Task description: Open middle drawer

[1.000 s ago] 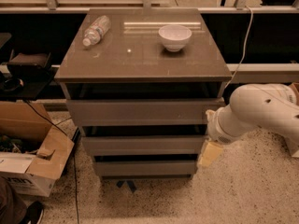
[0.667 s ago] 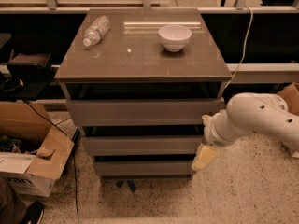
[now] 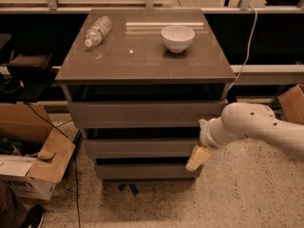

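Observation:
The middle drawer is the second of three grey-brown fronts in the cabinet, a plain wide panel with no handle. Its front sits roughly in line with the fronts above and below it. My gripper reaches in from the right on a white arm and sits at the drawer's right end, its yellowish tip pointing down and left against the cabinet's front right corner. The upper drawer front is taller and the lowest front is just below the gripper.
A white bowl and a lying plastic water bottle rest on the cabinet top. An open cardboard box stands on the floor at left. Another box is at right. A white cable hangs behind.
The arm and gripper have shifted left, bringing the gripper tip from beside the cabinet to its front right corner at the middle drawer. The drawers have not moved.

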